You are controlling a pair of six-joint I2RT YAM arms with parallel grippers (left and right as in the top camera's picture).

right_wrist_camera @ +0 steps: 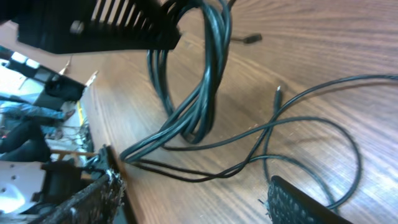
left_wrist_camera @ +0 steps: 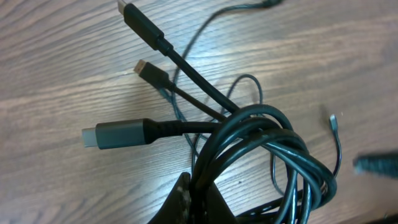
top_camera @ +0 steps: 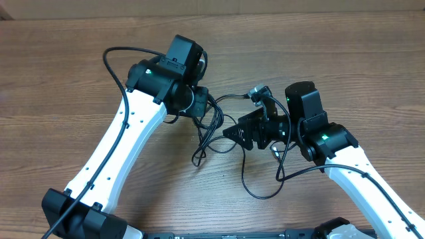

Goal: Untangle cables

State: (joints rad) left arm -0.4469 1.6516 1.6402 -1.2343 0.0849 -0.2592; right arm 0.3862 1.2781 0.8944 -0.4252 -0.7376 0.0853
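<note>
The cables (top_camera: 214, 129) hang as a knot of thin black cords above the wooden table between my two arms. My left gripper (top_camera: 201, 106) is shut on a bunch of their loops (left_wrist_camera: 261, 134); in the left wrist view its fingers (left_wrist_camera: 186, 199) pinch the cords at the bottom edge. Three plug ends (left_wrist_camera: 115, 135) fan out to the left above the wood. My right gripper (top_camera: 231, 133) sits just right of the knot. It is open (right_wrist_camera: 196, 193), with nothing between its fingers (right_wrist_camera: 298, 202). Two thin strands (right_wrist_camera: 205, 171) run across the table just ahead of it.
One long cord loops toward the front of the table (top_camera: 255, 192). Another plug end (top_camera: 255, 93) lies near the right arm's wrist. The left gripper's black body (right_wrist_camera: 99, 25) hangs above the loops in the right wrist view. The table edge (right_wrist_camera: 99, 134) and clutter show at that view's left.
</note>
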